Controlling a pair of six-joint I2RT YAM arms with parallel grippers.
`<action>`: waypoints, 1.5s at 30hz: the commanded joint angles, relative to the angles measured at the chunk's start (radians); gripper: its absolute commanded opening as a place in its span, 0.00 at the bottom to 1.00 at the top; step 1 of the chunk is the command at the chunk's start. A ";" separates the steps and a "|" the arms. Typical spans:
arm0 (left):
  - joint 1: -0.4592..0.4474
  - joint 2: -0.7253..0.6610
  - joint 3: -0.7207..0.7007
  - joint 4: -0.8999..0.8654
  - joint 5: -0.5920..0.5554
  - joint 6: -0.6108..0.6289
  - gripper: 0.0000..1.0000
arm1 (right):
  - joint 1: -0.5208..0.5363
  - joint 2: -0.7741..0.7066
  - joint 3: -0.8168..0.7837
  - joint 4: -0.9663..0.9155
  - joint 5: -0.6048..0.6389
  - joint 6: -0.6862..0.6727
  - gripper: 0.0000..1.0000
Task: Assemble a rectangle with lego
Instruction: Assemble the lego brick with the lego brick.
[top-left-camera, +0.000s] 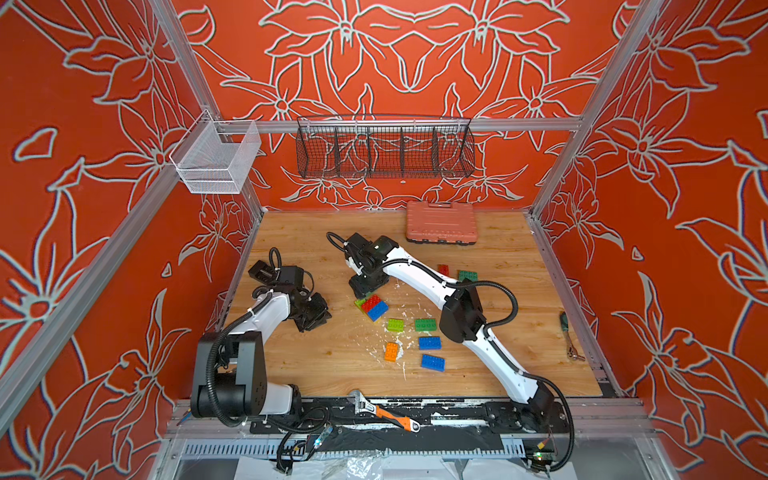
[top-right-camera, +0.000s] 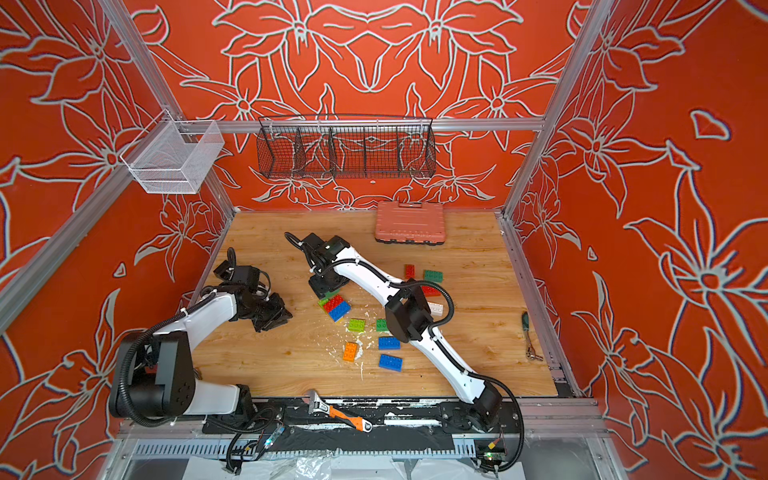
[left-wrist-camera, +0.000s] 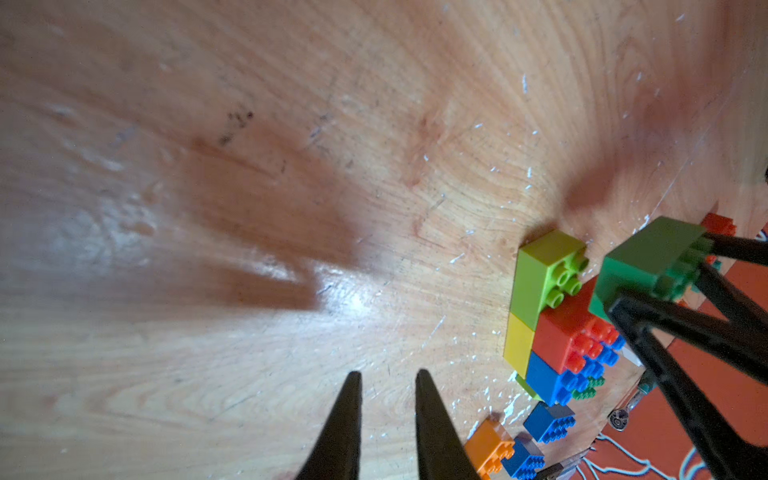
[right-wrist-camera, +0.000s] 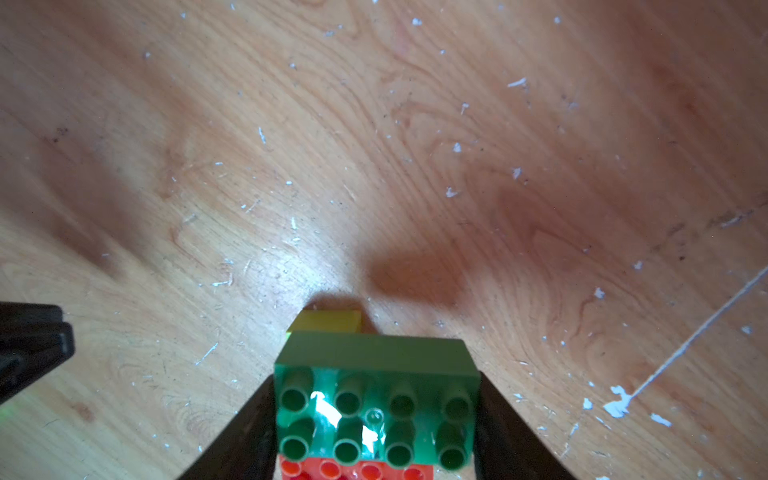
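Observation:
My right gripper (top-left-camera: 365, 286) (right-wrist-camera: 376, 378) is shut on a dark green lego brick (right-wrist-camera: 370, 353) (left-wrist-camera: 652, 257), one finger on each short end. The brick hangs at the far end of a lego block (top-left-camera: 372, 307) (top-right-camera: 336, 307) made of lime, yellow, red and blue bricks, right next to its red brick (left-wrist-camera: 565, 328). I cannot tell whether they touch. My left gripper (top-left-camera: 313, 318) (left-wrist-camera: 388, 374) hovers left of the block, jaws slightly apart with nothing between them. Loose lego lies nearby: lime (top-left-camera: 395, 324), green (top-left-camera: 424, 324), orange (top-left-camera: 392, 351) and two blue (top-left-camera: 429, 343) (top-left-camera: 433, 362).
More loose bricks, red (top-left-camera: 443, 270), dark green (top-left-camera: 468, 275) and white (top-right-camera: 435, 308), lie beside my right arm. A salmon tool case (top-left-camera: 440, 226) stands at the back. A wrench (top-left-camera: 382, 411) lies on the front rail and a small ratchet (top-left-camera: 571, 338) at the right edge.

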 joint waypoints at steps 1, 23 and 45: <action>0.005 0.000 -0.009 -0.017 0.006 0.013 0.23 | 0.011 -0.015 -0.021 -0.015 0.001 -0.015 0.52; 0.006 0.004 -0.015 -0.013 0.006 0.015 0.23 | 0.037 -0.020 -0.068 -0.034 0.030 -0.018 0.52; 0.006 0.020 -0.037 0.008 0.004 0.008 0.23 | 0.076 -0.053 -0.290 0.048 0.160 0.021 0.41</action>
